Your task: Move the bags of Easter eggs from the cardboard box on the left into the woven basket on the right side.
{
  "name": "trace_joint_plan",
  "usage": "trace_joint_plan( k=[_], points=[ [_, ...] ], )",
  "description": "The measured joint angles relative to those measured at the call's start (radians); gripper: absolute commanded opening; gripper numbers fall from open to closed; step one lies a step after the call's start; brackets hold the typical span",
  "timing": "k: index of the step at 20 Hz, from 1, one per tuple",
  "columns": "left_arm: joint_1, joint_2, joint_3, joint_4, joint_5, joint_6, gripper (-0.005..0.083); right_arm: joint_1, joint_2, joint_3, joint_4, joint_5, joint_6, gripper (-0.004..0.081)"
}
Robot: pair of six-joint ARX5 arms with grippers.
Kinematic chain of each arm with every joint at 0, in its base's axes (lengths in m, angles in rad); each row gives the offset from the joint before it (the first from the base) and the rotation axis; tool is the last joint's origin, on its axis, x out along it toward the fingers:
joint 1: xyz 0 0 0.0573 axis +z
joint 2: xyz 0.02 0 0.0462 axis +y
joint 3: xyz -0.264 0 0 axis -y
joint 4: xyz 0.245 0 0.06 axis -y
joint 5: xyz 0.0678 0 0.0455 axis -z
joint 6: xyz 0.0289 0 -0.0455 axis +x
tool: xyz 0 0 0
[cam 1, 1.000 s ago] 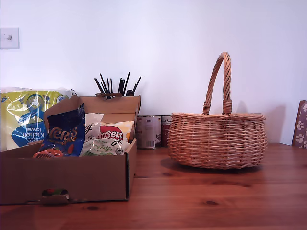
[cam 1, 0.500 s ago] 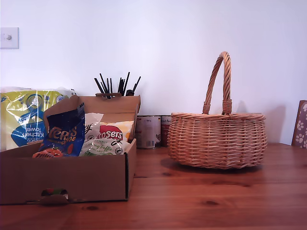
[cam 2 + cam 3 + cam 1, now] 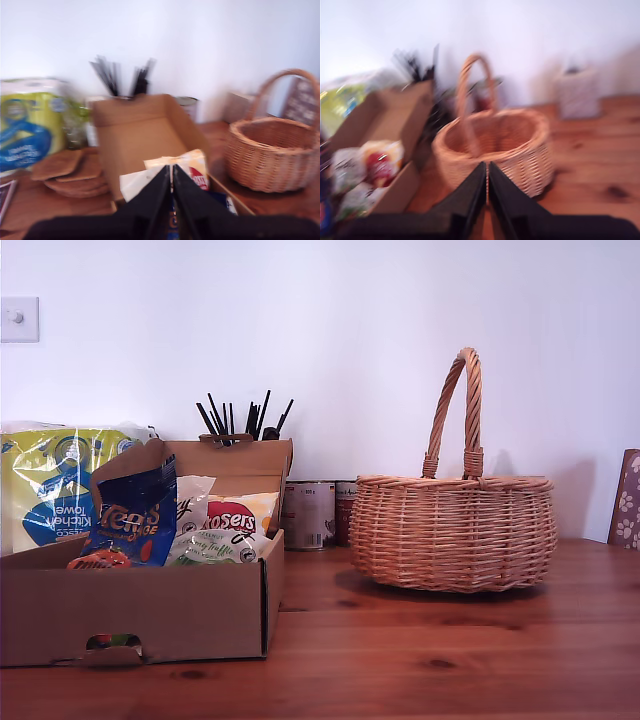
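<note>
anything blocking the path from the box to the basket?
Nothing visible on the table between the cardboard box and the woven basket. The bags of Easter eggs must clear the box wall and basket rim; the arched handle spans the opening.

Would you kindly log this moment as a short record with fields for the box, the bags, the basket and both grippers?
cardboard box: at the exterior view's left on the wooden table, flap lid up
bags of Easter eggs: all in the box; blue one upright at front, Maltesers behind
woven basket: at the exterior view's right, no bag seen inside
my first gripper: above the box, jaws together, holding nothing
my second gripper: facing the basket, jaws together, holding nothing
progress: no bag moved yet
</note>
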Motion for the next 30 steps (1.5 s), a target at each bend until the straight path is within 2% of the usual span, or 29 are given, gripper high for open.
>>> trace_joint_plan(
  k=[3, 6, 7, 8, 9, 10, 11, 16, 20, 25, 30],
  points=[
    [-0.012, 0.197, 0.117, -0.110, 0.126, 0.155, -0.0019, 0.045, 0.099, 0.086, -0.064, -0.014, -0.033, -0.0013],
    [-0.027, 0.380, 0.238, -0.213, 0.198, 0.390, 0.0012, 0.086, 0.178, 0.149, -0.079, -0.017, -0.090, -0.0013],
    [-0.034, 0.440, 0.279, -0.250, 0.211, 0.468, 0.0075, 0.096, 0.198, 0.156, -0.079, -0.018, -0.098, -0.0013],
    [-0.043, 0.496, 0.317, -0.283, 0.216, 0.539, 0.0226, 0.104, 0.213, 0.158, -0.079, -0.018, -0.100, -0.0013],
    [-0.054, 0.551, 0.357, -0.318, 0.216, 0.609, 0.0428, 0.111, 0.229, 0.158, -0.083, -0.018, -0.101, -0.0013],
    [-0.068, 0.608, 0.396, -0.329, 0.199, 0.662, 0.0575, 0.118, 0.243, 0.158, -0.084, -0.018, -0.101, -0.0013],
    [-0.078, 0.657, 0.430, -0.332, 0.165, 0.708, 0.0630, 0.125, 0.256, 0.158, -0.084, -0.018, -0.101, -0.0013],
    [-0.151, 0.830, 0.570, -0.364, 0.075, 0.855, 0.0629, 0.144, 0.266, 0.158, -0.084, -0.018, -0.102, -0.0013],
    [-0.206, 0.968, 0.692, -0.453, 0.014, 0.948, 0.0629, 0.144, 0.267, 0.158, -0.084, -0.018, -0.103, -0.0013],
    [-0.235, 1.183, 0.808, -0.566, -0.086, 1.016, 0.0624, 0.144, 0.272, 0.158, -0.084, -0.018, -0.129, -0.0013],
    [-0.253, 1.335, 0.894, -0.616, -0.165, 1.090, 0.0624, 0.144, 0.272, 0.158, -0.084, -0.018, -0.129, -0.0013]
  ],
)
